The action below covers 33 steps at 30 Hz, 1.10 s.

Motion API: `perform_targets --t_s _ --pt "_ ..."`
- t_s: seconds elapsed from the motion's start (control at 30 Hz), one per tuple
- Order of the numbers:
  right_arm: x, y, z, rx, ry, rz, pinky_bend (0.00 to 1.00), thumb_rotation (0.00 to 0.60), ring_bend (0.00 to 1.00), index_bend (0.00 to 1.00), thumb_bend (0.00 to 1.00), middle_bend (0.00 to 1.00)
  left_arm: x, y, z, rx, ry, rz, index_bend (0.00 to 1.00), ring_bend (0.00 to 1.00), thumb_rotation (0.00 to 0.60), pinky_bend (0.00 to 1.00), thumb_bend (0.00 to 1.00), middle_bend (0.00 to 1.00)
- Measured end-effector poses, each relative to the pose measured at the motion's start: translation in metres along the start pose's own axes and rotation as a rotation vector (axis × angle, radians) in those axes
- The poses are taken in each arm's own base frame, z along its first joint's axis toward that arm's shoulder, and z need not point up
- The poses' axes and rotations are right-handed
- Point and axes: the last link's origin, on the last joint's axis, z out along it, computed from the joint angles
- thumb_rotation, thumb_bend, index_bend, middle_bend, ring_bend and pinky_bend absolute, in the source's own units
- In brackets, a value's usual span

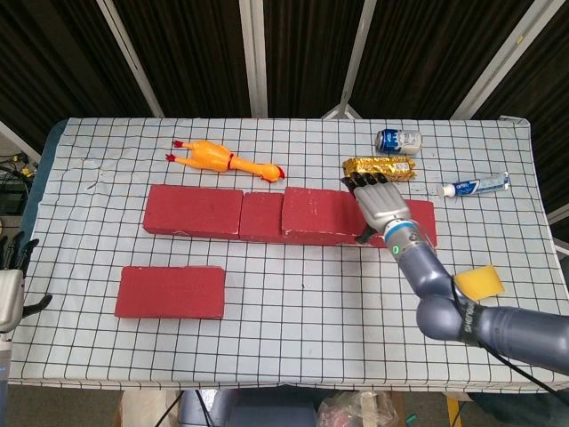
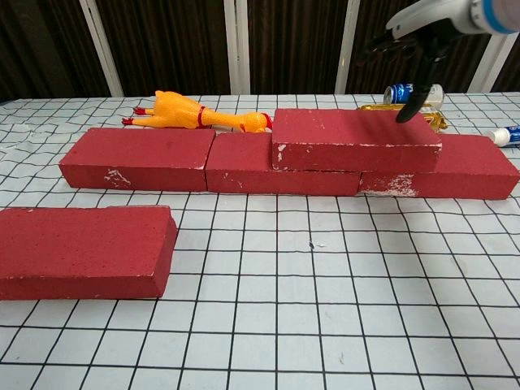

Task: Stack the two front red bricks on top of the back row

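**Trainee:** Why is that brick on the left sitting by itself?

**Me:** That front brick [image 2: 81, 250] is the one I haven't stacked yet, so it lies flat, well apart from the back row [image 2: 138, 158]. My left hand [image 1: 11, 285] is at the table's left edge; its fingers are spread open, and I see nothing in it.

**Trainee:** And the raised brick?

**Me:** That's the stacked brick [image 2: 353, 140], flat on top of the back row and bridging the joint between two bricks, which I judge makes it sit steady.

**Trainee:** Are you gripping it?

**Me:** No. My right hand [image 2: 414, 45] hangs above its right end, fingers spread and empty, touching nothing in the chest view.
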Motion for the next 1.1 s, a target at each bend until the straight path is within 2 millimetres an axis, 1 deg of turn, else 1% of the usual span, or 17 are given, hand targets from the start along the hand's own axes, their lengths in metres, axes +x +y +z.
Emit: perform_targets --t_s 0.1,0.17,0.3,0.4,0.53,0.63,0.73,0.87,0.97,1.1 --pt "-0.003 0.019 -0.022 -0.005 0.049 -0.005 0.00 0.600 0.00 0.05 0.17 0.00 0.001 0.001 -0.002 -0.014 0.000 -0.015 0.14 0.00 0.600 0.11 0.00 0.01" --pt "-0.009 0.034 -0.039 -0.008 0.088 -0.006 0.00 0.600 0.00 0.05 0.17 0.00 0.002 0.002 -0.003 -0.024 -0.003 -0.026 0.14 0.00 0.600 0.11 0.00 0.01" --pt "-0.028 0.064 -0.073 -0.014 0.159 -0.001 0.00 0.600 0.00 0.05 0.17 0.00 0.002 0.004 -0.005 -0.055 -0.016 -0.052 0.14 0.00 0.600 0.11 0.00 0.01" --pt "-0.051 0.086 -0.102 -0.011 0.200 0.019 0.00 0.600 0.00 0.05 0.17 0.00 0.001 0.007 -0.006 -0.072 -0.028 -0.061 0.13 0.00 0.600 0.11 0.00 0.01" --pt "-0.088 0.116 -0.147 -0.014 0.250 0.099 0.00 0.600 0.00 0.05 0.17 0.00 0.000 0.011 -0.007 -0.088 -0.039 -0.084 0.13 0.00 0.600 0.11 0.00 0.01" --pt "-0.110 0.137 -0.175 -0.041 0.303 0.151 0.00 0.600 0.00 0.05 0.17 0.00 0.000 0.013 -0.008 -0.103 -0.049 -0.098 0.13 0.00 0.600 0.11 0.00 0.00" --pt "-0.126 0.151 -0.195 -0.070 0.361 0.154 0.00 0.600 0.00 0.05 0.17 0.00 0.001 0.015 -0.009 -0.105 -0.053 -0.123 0.13 0.00 0.600 0.11 0.00 0.00" --pt "-0.148 0.155 -0.209 -0.103 0.396 0.167 0.00 0.600 0.00 0.05 0.17 0.00 0.005 0.018 -0.006 -0.088 -0.058 -0.149 0.10 0.00 0.600 0.11 0.00 0.00" --pt "-0.156 0.155 -0.209 -0.109 0.388 0.176 0.00 0.600 0.00 0.05 0.17 0.00 0.006 0.022 -0.002 -0.089 -0.099 -0.144 0.09 0.00 0.600 0.10 0.00 0.00" --pt "-0.163 0.156 -0.205 -0.103 0.345 0.176 0.00 0.600 0.00 0.05 0.17 0.00 0.011 0.033 0.007 -0.115 -0.189 -0.128 0.06 0.00 0.600 0.08 0.00 0.00"
